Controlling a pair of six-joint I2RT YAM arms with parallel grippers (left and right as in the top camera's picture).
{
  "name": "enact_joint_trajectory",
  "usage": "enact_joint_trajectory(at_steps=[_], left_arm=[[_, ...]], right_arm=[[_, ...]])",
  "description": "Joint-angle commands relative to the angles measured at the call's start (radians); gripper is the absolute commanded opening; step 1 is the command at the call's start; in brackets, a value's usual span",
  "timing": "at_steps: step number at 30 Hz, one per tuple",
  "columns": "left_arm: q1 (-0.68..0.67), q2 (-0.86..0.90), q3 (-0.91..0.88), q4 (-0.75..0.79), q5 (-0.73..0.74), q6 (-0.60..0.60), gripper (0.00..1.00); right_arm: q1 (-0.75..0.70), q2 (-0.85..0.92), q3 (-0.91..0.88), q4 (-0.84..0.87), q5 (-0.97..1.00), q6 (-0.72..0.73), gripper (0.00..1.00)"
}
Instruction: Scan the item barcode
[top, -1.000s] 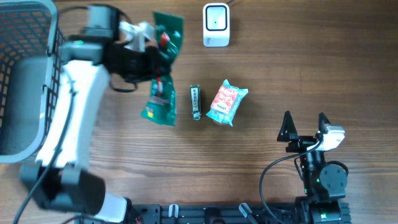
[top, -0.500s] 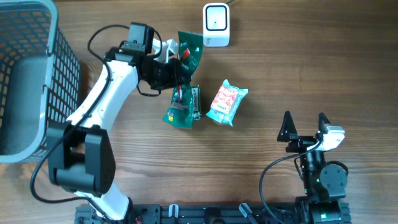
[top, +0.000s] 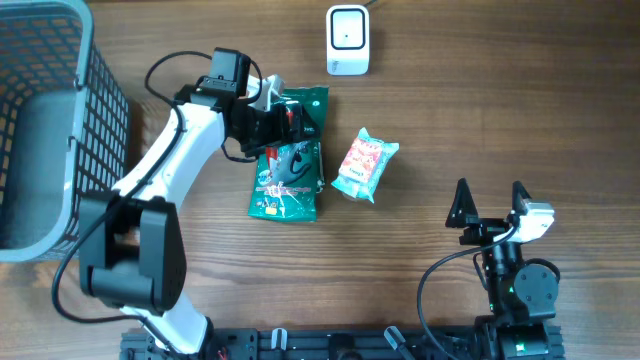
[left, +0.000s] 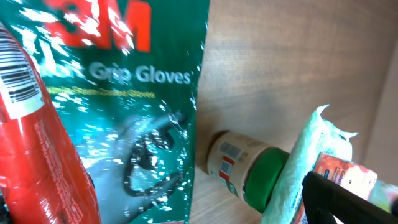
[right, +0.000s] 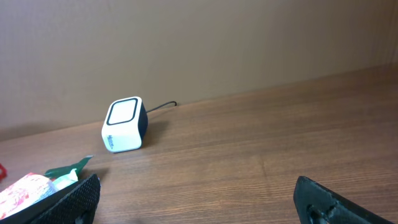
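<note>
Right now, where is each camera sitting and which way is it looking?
Overhead: above the table, looking straight down; both arms show, left claw at the green glove pack, right claw near the front edge.
Left wrist: on the left arm, looking close at the glove pack, a green-capped bottle and a snack packet; one claw finger shows.
Right wrist: low, facing across the table at the white scanner; both claw fingertips show.
Shared: overhead and right wrist both see the scanner.

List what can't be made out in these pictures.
Small bottle: overhead view, covered by the glove packet; in the left wrist view its label is too small to read.
Barcode on the red label: left wrist view, cut by the left edge.
Snack packet print: overhead view, too small.
</note>
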Motion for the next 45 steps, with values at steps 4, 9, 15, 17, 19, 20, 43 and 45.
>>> enact_joint_trajectory(at_steps=[4, 9, 15, 17, 19, 20, 43, 45], left_arm=[[-0.001, -0.151, 0.007, 0.015, -0.110, 0.014, 1.00], [-0.001, -0.197, 0.007, -0.014, -0.109, 0.052, 1.00], [-0.001, -0.235, 0.007, -0.039, -0.042, 0.092, 0.97], [-0.001, -0.235, 0.007, -0.037, 0.066, 0.105, 0.97], [-0.002, -0.235, 0.007, -0.040, 0.185, 0.145, 0.97], [-0.004, -0.235, 0.007, -0.040, 0.224, 0.145, 0.98], [0.133, -0.299, 0.008, 0.208, 0.937, 0.054, 1.00], [0.149, -0.299, 0.008, 0.213, 0.996, 0.054, 1.00]], right_arm=[[-0.004, 0.000, -0.001, 0.006, 0.010, -0.005, 1.00], [-0.004, 0.000, -0.001, 0.006, 0.010, -0.005, 1.00], [-0.004, 0.000, -0.001, 0.006, 0.010, -0.005, 1.00], [-0.004, 0.000, -0.001, 0.006, 0.010, -0.005, 1.00], [-0.004, 0.000, -0.001, 0.006, 0.010, -0.005, 1.00], [-0.004, 0.000, -0.001, 0.006, 0.010, -0.005, 1.00], [-0.004, 0.000, -0.001, 0.006, 0.010, -0.005, 1.00], [-0.004, 0.000, -0.001, 0.011, 0.010, -0.007, 1.00]])
